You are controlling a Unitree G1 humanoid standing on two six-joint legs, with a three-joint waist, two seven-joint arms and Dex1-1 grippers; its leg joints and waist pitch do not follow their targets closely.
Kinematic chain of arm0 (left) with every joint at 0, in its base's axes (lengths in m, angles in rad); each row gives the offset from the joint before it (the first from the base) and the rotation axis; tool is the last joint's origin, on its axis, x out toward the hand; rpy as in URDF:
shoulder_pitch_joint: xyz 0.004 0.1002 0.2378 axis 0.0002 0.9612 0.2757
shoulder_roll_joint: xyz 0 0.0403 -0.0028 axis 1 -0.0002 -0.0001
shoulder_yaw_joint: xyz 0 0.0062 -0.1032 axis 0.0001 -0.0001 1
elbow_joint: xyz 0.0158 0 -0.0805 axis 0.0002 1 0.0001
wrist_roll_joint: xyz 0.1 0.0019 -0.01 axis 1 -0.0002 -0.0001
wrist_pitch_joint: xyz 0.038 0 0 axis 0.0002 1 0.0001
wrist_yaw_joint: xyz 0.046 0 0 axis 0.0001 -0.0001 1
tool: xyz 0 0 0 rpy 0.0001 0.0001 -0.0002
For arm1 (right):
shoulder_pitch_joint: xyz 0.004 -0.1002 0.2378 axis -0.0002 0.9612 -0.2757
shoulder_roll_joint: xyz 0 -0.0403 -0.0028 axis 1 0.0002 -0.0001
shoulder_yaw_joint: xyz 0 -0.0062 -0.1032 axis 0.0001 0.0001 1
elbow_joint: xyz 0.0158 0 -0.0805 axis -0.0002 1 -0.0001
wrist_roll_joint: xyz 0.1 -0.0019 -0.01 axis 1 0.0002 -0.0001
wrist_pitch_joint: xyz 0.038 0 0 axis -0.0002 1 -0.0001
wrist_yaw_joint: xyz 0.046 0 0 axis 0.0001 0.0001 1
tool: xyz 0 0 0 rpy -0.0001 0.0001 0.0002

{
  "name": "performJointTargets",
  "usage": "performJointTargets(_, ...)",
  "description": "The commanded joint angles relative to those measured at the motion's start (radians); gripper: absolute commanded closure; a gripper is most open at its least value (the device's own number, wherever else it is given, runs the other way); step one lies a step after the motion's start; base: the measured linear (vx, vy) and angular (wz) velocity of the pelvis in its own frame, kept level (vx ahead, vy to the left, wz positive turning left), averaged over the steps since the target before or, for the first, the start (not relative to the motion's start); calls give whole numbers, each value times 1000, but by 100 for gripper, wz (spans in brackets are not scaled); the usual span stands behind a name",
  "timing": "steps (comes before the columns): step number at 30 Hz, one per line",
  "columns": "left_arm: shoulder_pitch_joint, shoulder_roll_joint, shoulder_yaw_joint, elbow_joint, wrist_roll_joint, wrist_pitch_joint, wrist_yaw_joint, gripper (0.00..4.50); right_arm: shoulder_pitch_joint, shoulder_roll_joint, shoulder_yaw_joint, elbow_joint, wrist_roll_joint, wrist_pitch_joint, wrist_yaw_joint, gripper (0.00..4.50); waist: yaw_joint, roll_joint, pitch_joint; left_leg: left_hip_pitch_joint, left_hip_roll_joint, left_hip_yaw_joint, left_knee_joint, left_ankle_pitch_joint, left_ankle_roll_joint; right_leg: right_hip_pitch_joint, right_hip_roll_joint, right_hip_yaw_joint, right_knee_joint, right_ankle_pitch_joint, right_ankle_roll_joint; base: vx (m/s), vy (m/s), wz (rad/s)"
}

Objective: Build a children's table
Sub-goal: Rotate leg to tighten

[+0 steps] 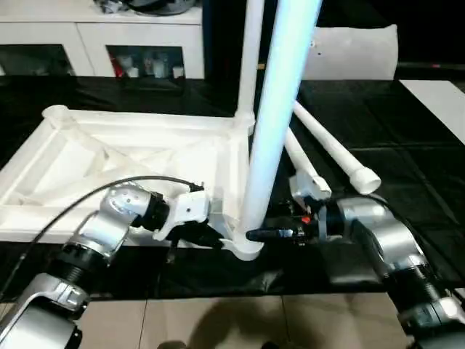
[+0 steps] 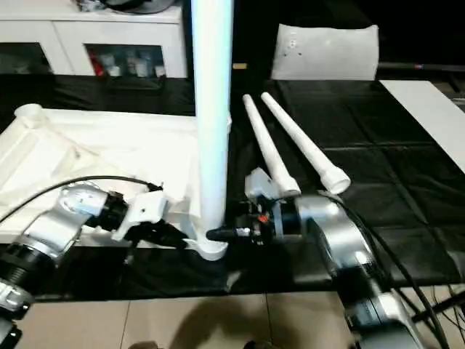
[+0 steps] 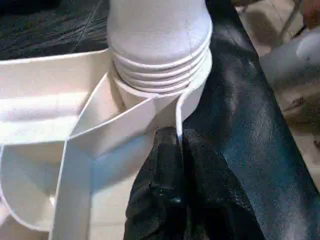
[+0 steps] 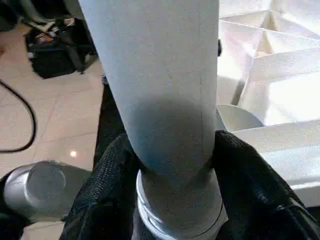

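1. Tabletop [image 1: 109, 156] lies ribbed side up; left gripper [image 3: 175, 150] is clenched on its thin corner rib, just beside the socket.
2. Upright leg [image 1: 280, 109] stands in that socket, top cut off; right gripper [image 4: 172, 165] grasps its base.
3. Two spare legs [image 2: 298, 145] lie beyond the right gripper.

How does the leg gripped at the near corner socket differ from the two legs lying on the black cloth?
The gripped leg stands upright; the two loose legs lie flat. Its threaded end sits in the tabletop socket; theirs are free. The right pincer clasps it; nothing touches them. All are white tapered tubes.
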Motion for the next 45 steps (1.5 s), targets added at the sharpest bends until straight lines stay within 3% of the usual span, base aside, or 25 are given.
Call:
performJointTargets(1,-7,-35,7,5,24,62,119,450,23,44,50,-45,28,24,-19,259,-10,-1,-61,-11,14,27,-78,-120,44,68,-53,63,-81,-388,-119,0,0,0)
performJointTargets(4,-18,-105,61,-10,3,174,254,450,59,129,28,-47,-2,38,-193,259,-19,-6,-50,-6,4,27,-78,-190,30,64,-52,52,-106,-553,-52,0,0,0)
performJointTargets(6,-33,-155,98,-12,-6,239,353,450,66,191,11,-19,-27,36,-307,259,-38,-1,-42,9,-4,22,-69,-283,11,54,-51,17,-141,-701,28,0,0,0)
performJointTargets(7,-36,-162,103,-12,-8,250,367,450,66,199,9,-14,-30,36,-323,259,-52,4,-47,11,-5,16,-65,-308,13,62,-50,-7,-160,-706,62,0,0,0)
performJointTargets(8,-43,-182,118,-13,-12,278,402,450,54,230,-4,11,-41,38,-383,259,-62,3,-49,4,-3,11,-67,-312,19,72,-51,-12,-160,-684,71,0,0,0)
performJointTargets(9,-52,-204,135,-12,-17,309,440,450,34,267,-22,43,-49,48,-452,259,-79,13,-47,-10,13,-1,-81,-349,29,89,-47,-26,-160,-638,78,0,0,0)
performJointTargets(10,-59,-219,146,-11,-21,331,466,450,21,293,-35,65,-54,57,-501,259,-98,29,-43,-5,40,-13,-96,-437,39,99,-51,-32,-151,-573,55,0,0,0)
performJointTargets(11,-63,-227,153,-12,-21,342,481,450,12,308,-42,74,-55,61,-527,259,-106,32,-44,-18,56,-24,-110,-478,39,116,-51,-26,-126,-522,45,0,0,0)
performJointTargets(12,-70,-242,165,-14,-22,361,506,450,-3,334,-55,90,-57,69,-573,259,-107,43,-39,-28,94,-44,-149,-587,31,131,-53,11,-44,-360,-2,0,0,0)
performJointTargets(13,-81,-260,180,-13,-21,383,540,450,-28,370,-75,113,-55,79,-634,259,-114,29,-33,-9,77,-35,-147,-631,13,107,-59,34,-54,-330,-38,0,0,0)
performJointTargets(14,-94,-278,195,-8,-16,402,581,450,-58,407,-96,143,-59,90,-711,259,-125,7,-30,6,37,-18,-121,-599,6,83,-58,23,-105,-476,-19,0,0,0)
performJointTargets(15,-107,-294,209,0,-12,413,619,450,-86,438,-115,173,-60,103,-775,259,-121,-2,-29,45,-34,15,-41,-426,8,30,-68,-18,-185,-776,46,0,0,0)
performJointTargets(16,-115,-305,219,4,-4,424,649,450,-103,459,-125,190,-70,110,-821,259,-128,-4,-27,55,-45,25,-19,-374,24,20,-69,-39,-206,-841,72,0,0,0)
performJointTargets(17,-120,-312,225,5,2,432,667,450,-111,471,-130,199,-78,114,-847,259,-145,1,-43,-19,-32,6,-34,-311,33,91,-67,-67,-185,-794,137,31,5,-22)
performJointTargets(18,-124,-313,222,9,19,430,686,450,-114,480,-128,209,-98,112,-878,259,-140,39,-54,-28,14,-21,-62,-323,35,117,-79,-50,-159,-623,101,31,5,-22)
performJointTargets(19,-126,-312,219,11,30,429,697,450,-115,485,-127,215,-112,109,-897,259,-143,41,-58,-40,49,-37,-89,-317,44,120,-79,-17,-112,-395,29,60,9,-11)
performJointTargets(20,-127,-309,216,12,36,428,706,450,-109,490,-128,219,-115,104,-895,259,-139,40,-55,-30,44,-30,-91,-309,43,106,-77,-9,-116,-341,-9,71,-8,9)
performJointTargets(21,-127,-309,216,12,36,428,706,450,-108,491,-128,219,-115,103,-895,203,-133,22,-52,-11,14,-8,-79,-265,36,80,-74,-5,-130,-350,-72,71,-8,9)
performJointTargets(22,-125,-303,211,10,40,422,706,450,-96,490,-125,215,-122,92,-893,203,-137,12,-51,-22,2,-4,-78,-234,37,87,-69,-6,-128,-387,-73,75,2,13)
performJointTargets(23,-121,-295,205,6,42,415,702,450,-83,488,-125,206,-122,85,-887,189,-127,12,-57,-21,-4,2,-74,-175,49,86,-70,4,-129,-418,-78,68,3,5)
performJointTargets(24,-115,-287,200,-2,44,413,694,450,-73,487,-128,199,-120,82,-887,180,-124,13,-64,-34,0,-2,-74,-97,65,92,-68,14,-110,-355,-94,68,3,5)
performJointTargets(31,-66,-199,164,-31,52,334,577,450,-18,417,-156,116,-100,27,-846,115,-101,19,-85,-43,7,-1,-55,148,149,91,-59,26,-52,-23,-187,24,-14,0)
performJointTargets(33,-59,-183,159,-32,51,318,556,450,-6,402,-161,91,-90,17,-821,109,-89,18,-76,-41,7,7,-55,103,149,84,-57,28,-60,-86,-181,0,0,0)
performJointTargets(40,-37,-92,133,-12,41,209,423,450,52,292,-171,-51,-34,6,-661,48,-62,16,-64,-29,8,18,-71,-77,71,77,-51,30,-95,-343,-73,0,0,0)
performJointTargets(45,-26,-28,102,2,27,132,280,450,65,182,-133,-108,-17,-1,-513,6,-54,15,-66,-25,6,21,-72,-86,69,73,-49,33,-99,-373,-53,0,0,0)
